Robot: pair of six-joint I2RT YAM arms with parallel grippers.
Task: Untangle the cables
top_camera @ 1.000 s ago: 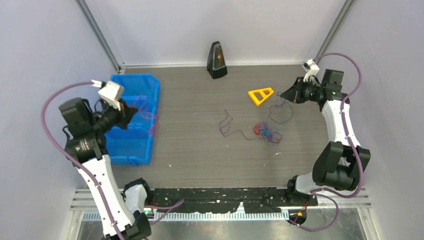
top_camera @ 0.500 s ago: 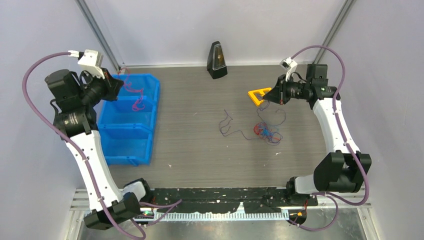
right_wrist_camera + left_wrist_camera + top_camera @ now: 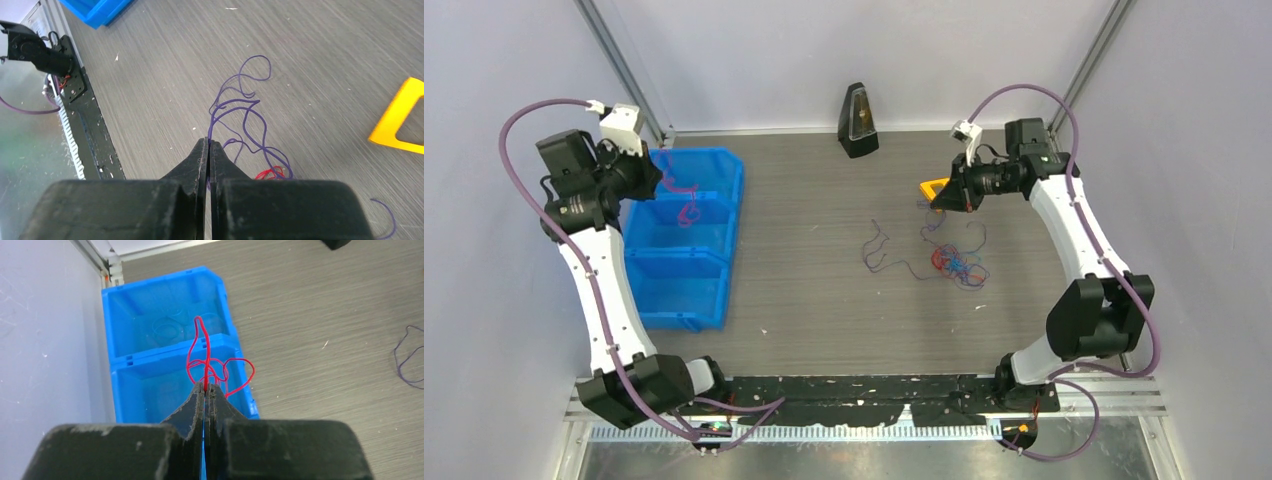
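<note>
Altogether there are two arms, one blue bin point(image 3: 735, 186) with three compartments, one yellow triangle point(image 3: 395, 125), one black wedge-shaped object point(image 3: 858, 120) at the far edge, and thin wires in four lots. The left arm rises tall at the left and bends over the bin. The left gripper point(image 3: 205, 387) is pressed together on a red wire point(image 3: 207, 362), which loops out beyond its tips above the bin's far two compartments; whether it touches the bin cannot be told. The right arm reaches far and turns left, its tips just beside the triangle. The right gripper point(image 3: 208, 141) pinches a purple wire point(image 3: 210, 125) that trails down to a red and blue tangle point(image 3: 957, 265) on the table point(image 3: 824, 310). A loose purple strand point(image 3: 879, 250) lies just left of that tangle.
</note>
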